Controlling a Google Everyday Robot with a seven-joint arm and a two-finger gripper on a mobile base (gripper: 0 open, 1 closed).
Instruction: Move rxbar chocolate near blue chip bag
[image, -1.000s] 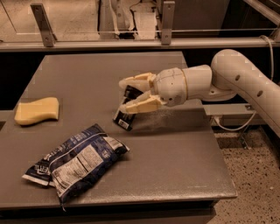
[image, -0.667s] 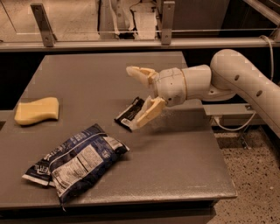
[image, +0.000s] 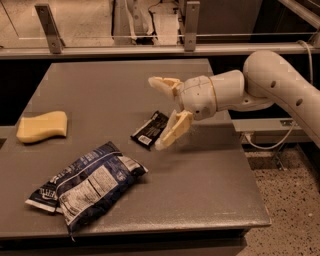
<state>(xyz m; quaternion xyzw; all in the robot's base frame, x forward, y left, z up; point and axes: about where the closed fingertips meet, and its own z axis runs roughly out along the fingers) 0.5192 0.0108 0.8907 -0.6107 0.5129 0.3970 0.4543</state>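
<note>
The rxbar chocolate (image: 150, 129), a small flat black wrapper with a white label patch at its near end, lies flat on the grey table (image: 100, 85) near the middle. The blue chip bag (image: 86, 184), large, crinkled and dark blue with a white nutrition panel, lies at the front left, a short way from the bar. My gripper (image: 162, 112) is open and empty. It hovers just right of and above the bar, one finger (image: 165, 83) raised behind it and the other finger (image: 173, 130) low beside its right edge.
A yellow sponge (image: 42, 126) lies at the table's left edge. A metal rail with posts (image: 150, 47) runs behind the table. The table's right edge drops to a speckled floor (image: 285, 200), where a cable hangs.
The gripper was shut on the bar and held it tilted; it has opened and the bar now lies flat on the table. The gripper has drawn back slightly to the right.
</note>
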